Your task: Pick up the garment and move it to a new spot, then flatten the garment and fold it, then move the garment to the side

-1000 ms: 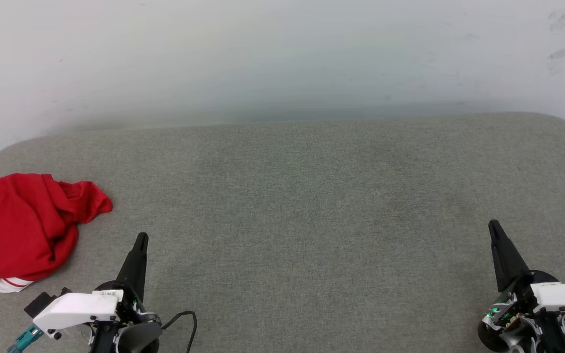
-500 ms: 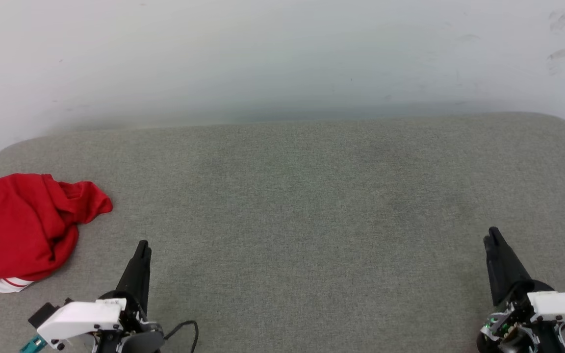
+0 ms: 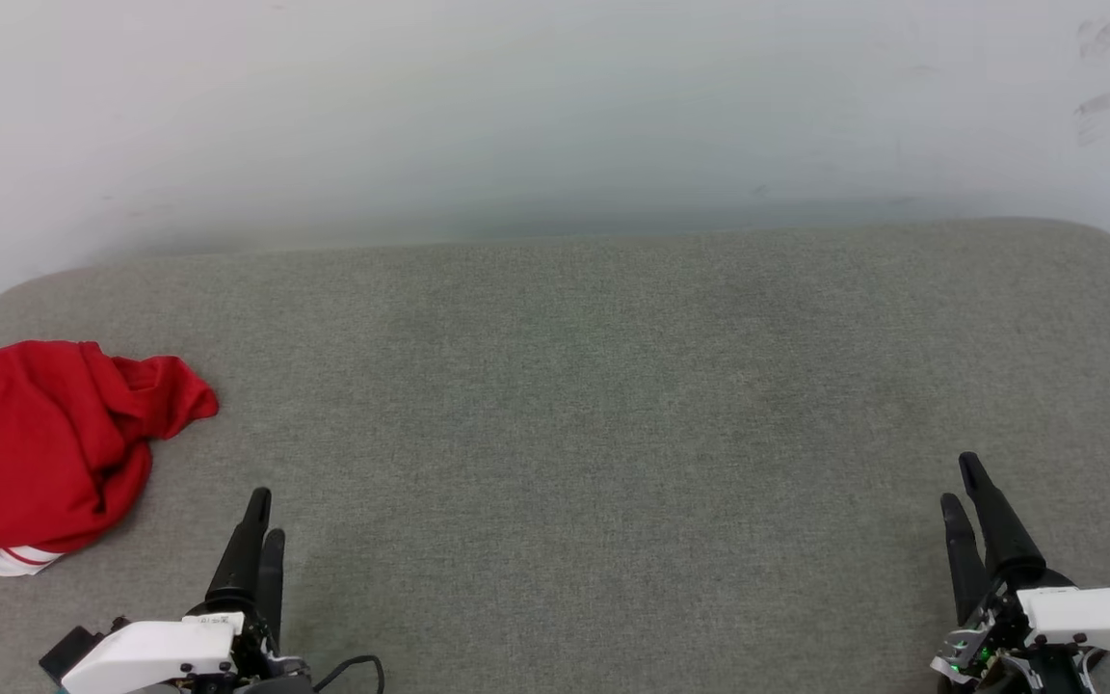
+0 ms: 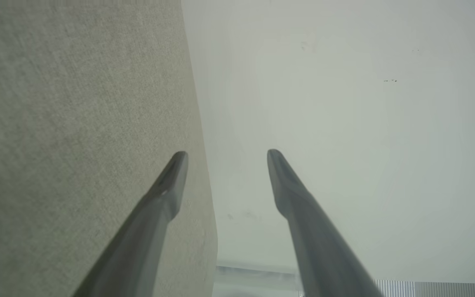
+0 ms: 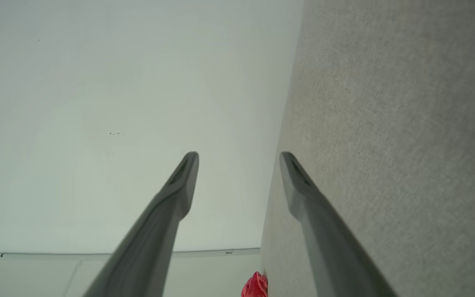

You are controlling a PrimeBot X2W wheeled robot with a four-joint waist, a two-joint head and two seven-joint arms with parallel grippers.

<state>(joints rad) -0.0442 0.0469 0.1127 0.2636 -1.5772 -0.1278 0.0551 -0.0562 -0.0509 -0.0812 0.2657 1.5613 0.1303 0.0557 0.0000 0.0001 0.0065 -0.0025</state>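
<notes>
The garment (image 3: 54, 443) is a crumpled red heap with a bit of white, red-striped trim at its lower edge, lying at the far left of the grey padded surface (image 3: 594, 386). A small red part of the garment (image 5: 255, 285) shows at the bottom of the right wrist view. My left gripper (image 3: 264, 513) hovers low at the lower left, to the right of the heap and apart from it, fingers spread with nothing between them (image 4: 226, 154). My right gripper (image 3: 960, 482) is at the lower right, far from the garment, also open and empty (image 5: 239, 156).
A pale wall (image 3: 555, 106) rises right behind the padded surface. The surface has rounded corners at the far left and far right. A black cable (image 3: 362, 665) loops beside my left wrist.
Both grippers went from shut to open and drew back slightly toward the bottom edge of the head view. The garment has not moved.
</notes>
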